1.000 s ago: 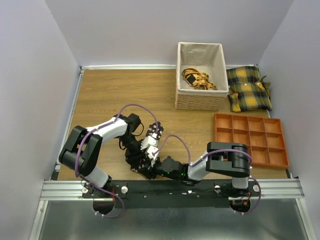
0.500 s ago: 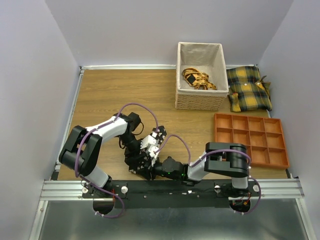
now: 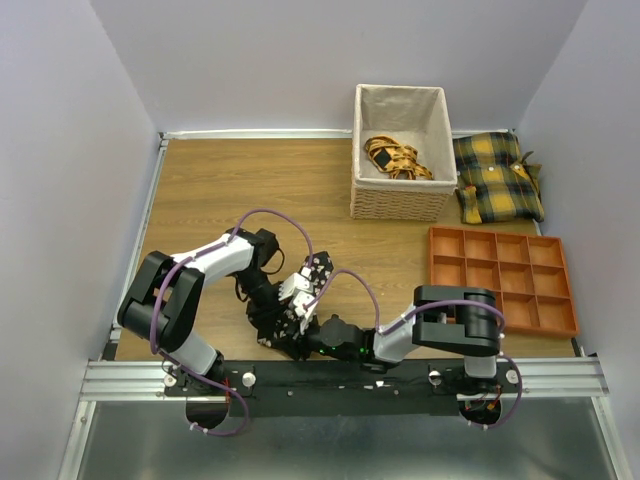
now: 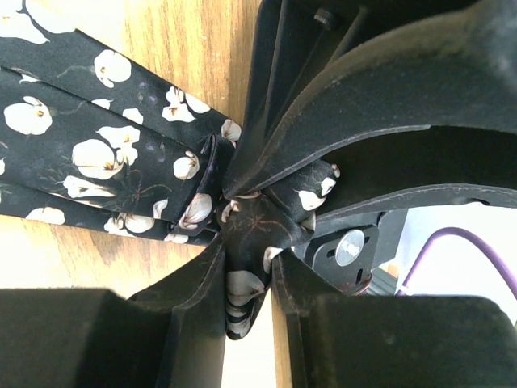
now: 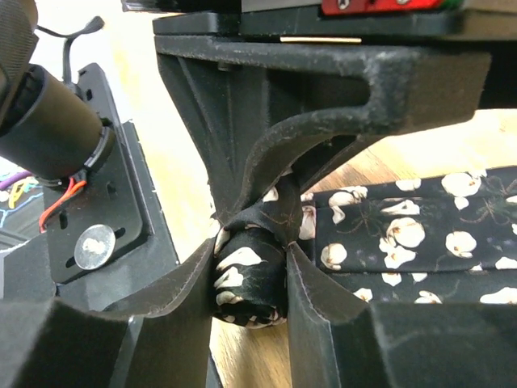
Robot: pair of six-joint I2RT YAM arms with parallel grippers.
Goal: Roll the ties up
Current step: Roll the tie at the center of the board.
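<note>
tie: soft, light, likely slippery; lies at near counter edge | left end effector: clamped on bunched end | right end effector: pinching small coil | best hold: coil core

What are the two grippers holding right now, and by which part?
Both hold the tie: the right gripper has its jaws shut on the small rolled end, and the left gripper pinches bunched fabric at that same end.
</note>
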